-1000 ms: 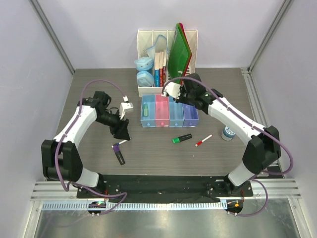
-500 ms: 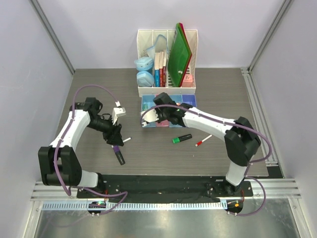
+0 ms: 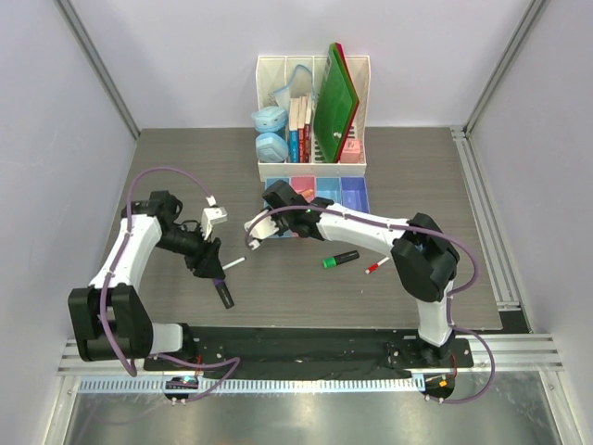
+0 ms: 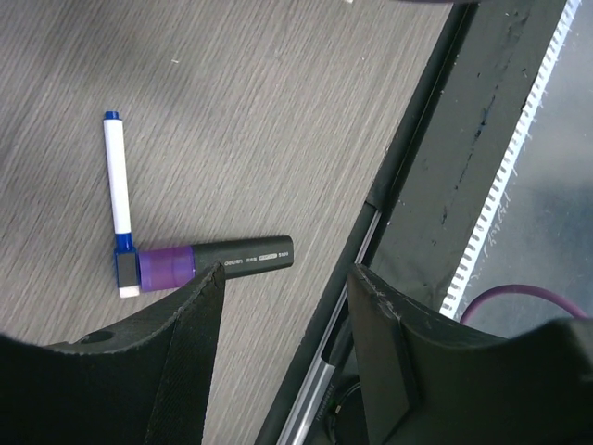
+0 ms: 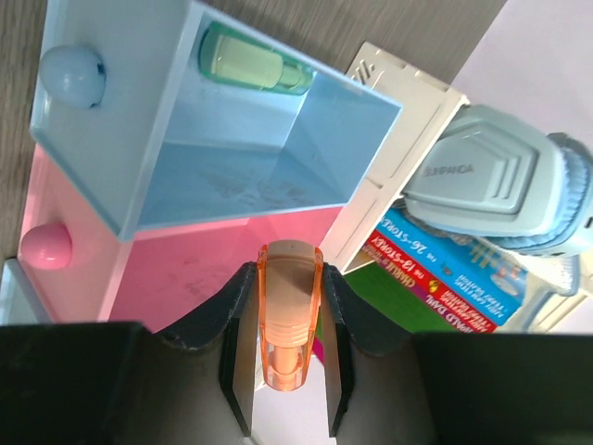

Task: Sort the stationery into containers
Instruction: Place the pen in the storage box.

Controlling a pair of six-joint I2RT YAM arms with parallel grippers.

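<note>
Swung to the pink tray (image 5: 213,250), the right gripper (image 5: 285,276) is clamped on the orange piece (image 5: 289,320); release is called for next. The left gripper (image 4: 287,278) is held spread.

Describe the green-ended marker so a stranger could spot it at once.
Find the tall white file rack at the back, then the row of coloured trays before it. Just in front of them lies the black marker, beside a thin white pen. Its green end marks it out: the pen is red-capped, and the other black marker, farther left, has a purple end.
</note>
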